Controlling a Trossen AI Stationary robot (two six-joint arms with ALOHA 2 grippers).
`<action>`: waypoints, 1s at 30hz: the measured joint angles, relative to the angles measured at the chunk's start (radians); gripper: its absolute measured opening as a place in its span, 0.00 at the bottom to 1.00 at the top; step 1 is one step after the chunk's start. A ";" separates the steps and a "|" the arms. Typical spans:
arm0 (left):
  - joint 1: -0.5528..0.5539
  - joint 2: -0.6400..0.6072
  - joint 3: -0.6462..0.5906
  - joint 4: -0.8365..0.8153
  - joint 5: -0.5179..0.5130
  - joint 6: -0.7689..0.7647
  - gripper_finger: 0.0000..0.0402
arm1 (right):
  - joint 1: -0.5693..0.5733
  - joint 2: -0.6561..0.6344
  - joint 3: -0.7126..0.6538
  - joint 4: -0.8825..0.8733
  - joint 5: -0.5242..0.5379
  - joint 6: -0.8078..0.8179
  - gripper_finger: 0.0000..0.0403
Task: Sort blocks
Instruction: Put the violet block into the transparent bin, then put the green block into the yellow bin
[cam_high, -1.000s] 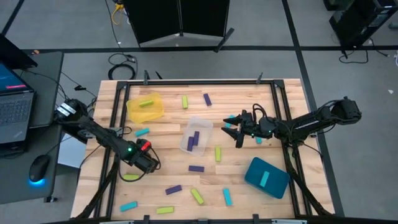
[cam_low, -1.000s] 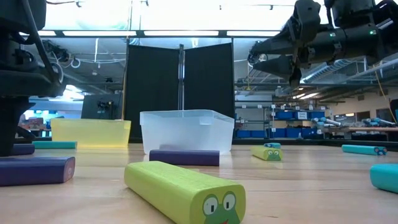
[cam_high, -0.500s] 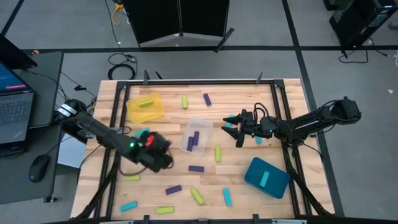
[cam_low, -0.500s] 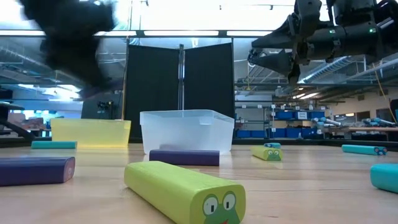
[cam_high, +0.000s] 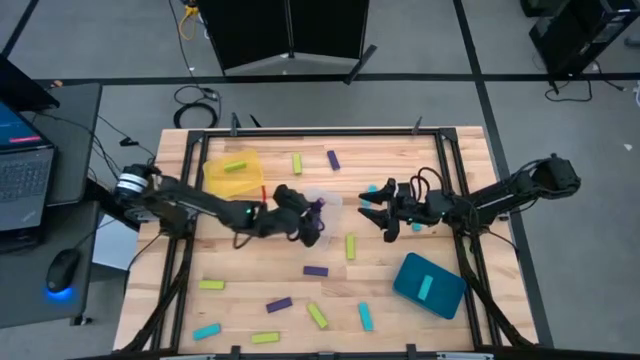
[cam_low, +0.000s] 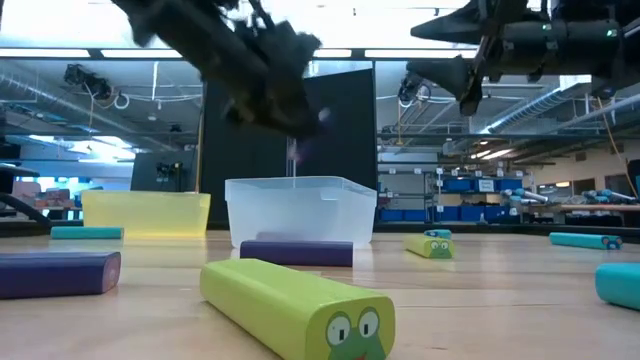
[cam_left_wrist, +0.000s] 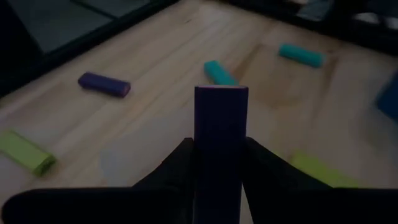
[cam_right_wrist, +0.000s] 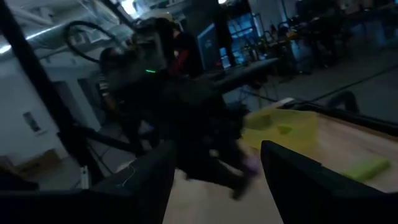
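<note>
My left gripper (cam_high: 308, 222) hangs above the clear tray (cam_high: 330, 196) and is shut on a purple block (cam_left_wrist: 221, 112). In the low view the gripper (cam_low: 290, 100) is a blurred shape over the tray (cam_low: 300, 210). My right gripper (cam_high: 385, 212) is open and hovers in the air right of the clear tray, over a cyan block (cam_high: 373, 190). Lime-green, purple and cyan blocks lie flat across the table, among them a green one (cam_high: 351, 246) and a purple one (cam_high: 316, 270). The yellow tray (cam_high: 215, 178) holds a green block, the teal tray (cam_high: 410, 290) a cyan one. My left gripper pinches the purple block between its two fingers (cam_left_wrist: 177, 165). The fingers lie along the block's sides at its rear part (cam_left_wrist: 221, 168), and its free end (cam_left_wrist: 221, 93) sticks out ahead of the fingertips. The block is lifted clear, above the clear tray.
Loose blocks lie near the table's near edge: green (cam_high: 317, 316), cyan (cam_high: 365, 316), purple (cam_high: 279, 304), green (cam_high: 211, 285). More sit at the far side: green (cam_high: 297, 163), purple (cam_high: 333, 159). A black frame runs around the table. A laptop stands off the left side.
My left gripper has swung from the near-left part of the table toward the right and far side, rising, and now hangs over the clear tray with the purple block. My right gripper has stayed almost in place.
</note>
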 joint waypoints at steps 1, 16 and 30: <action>0.012 0.015 0.000 0.005 0.002 -0.014 0.31 | 0.009 0.001 0.006 -0.012 -0.001 -0.004 0.61; -0.013 -0.075 0.002 -0.054 0.004 0.016 0.74 | 0.093 0.008 0.394 -0.917 0.121 0.183 0.61; -0.128 -0.362 -0.006 -0.348 -0.272 0.044 0.63 | 0.153 0.394 0.681 -1.418 0.129 0.648 0.64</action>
